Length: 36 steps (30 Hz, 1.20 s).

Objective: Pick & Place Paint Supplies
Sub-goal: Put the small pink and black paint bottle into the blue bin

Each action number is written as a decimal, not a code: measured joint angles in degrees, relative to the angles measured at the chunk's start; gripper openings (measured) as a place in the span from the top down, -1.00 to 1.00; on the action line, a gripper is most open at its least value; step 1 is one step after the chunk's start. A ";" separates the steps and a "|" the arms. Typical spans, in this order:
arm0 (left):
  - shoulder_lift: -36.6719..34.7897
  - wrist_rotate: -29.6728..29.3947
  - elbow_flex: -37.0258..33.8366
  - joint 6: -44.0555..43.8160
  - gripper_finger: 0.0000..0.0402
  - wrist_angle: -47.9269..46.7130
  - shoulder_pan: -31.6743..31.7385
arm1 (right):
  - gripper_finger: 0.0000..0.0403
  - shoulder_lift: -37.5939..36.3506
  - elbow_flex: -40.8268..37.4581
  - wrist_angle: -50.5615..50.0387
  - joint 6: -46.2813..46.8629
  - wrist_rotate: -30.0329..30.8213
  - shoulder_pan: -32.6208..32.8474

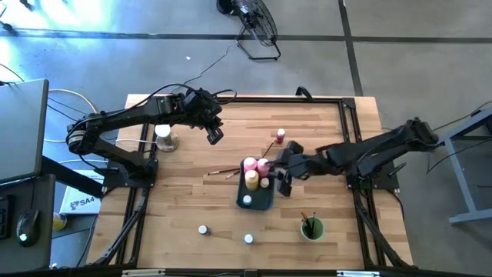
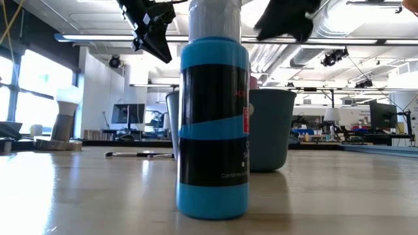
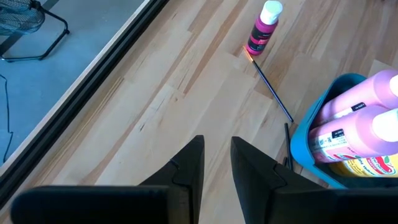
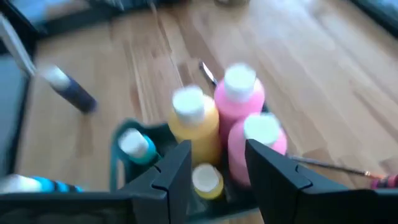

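The blue-grey tray (image 1: 258,197) holds two pink bottles (image 4: 239,93), a yellow bottle (image 4: 194,121), a small white-capped yellow jar (image 4: 206,179) and a blue bottle (image 4: 138,147), all upright. My right gripper (image 1: 283,183) hovers open just above the tray's right side, with nothing between its fingers (image 4: 217,152). My left gripper (image 1: 214,136) hangs open over bare wood left of centre (image 3: 217,146). Another pink bottle (image 1: 280,137) stands on the table, and thin brushes (image 1: 223,171) lie flat by the tray. Two small white-capped bottles (image 1: 203,229) stand near the front edge.
A round green cup (image 1: 311,228) with brushes in it stands at the front right. A white-topped object (image 1: 164,137) stands by the left arm. A blue bottle (image 2: 214,124) rises close in front of the low camera and hides much of the tray behind it.
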 joint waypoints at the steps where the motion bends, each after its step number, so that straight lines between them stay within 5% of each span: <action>1: 0.00 0.01 0.00 0.01 0.62 0.00 0.01 | 0.29 -1.30 0.00 0.22 0.09 0.14 0.00; 11: 0.00 0.01 0.00 -0.01 0.62 0.14 0.01 | 0.29 -12.32 0.00 4.56 4.49 2.49 0.00; 28: 0.00 0.01 0.00 -0.01 0.62 4.25 0.00 | 0.29 -13.24 0.02 8.47 0.60 3.80 0.02; 36: 0.00 -1.77 0.00 0.01 0.62 8.46 -0.01 | 0.29 -13.22 0.02 9.60 -12.03 16.35 -0.57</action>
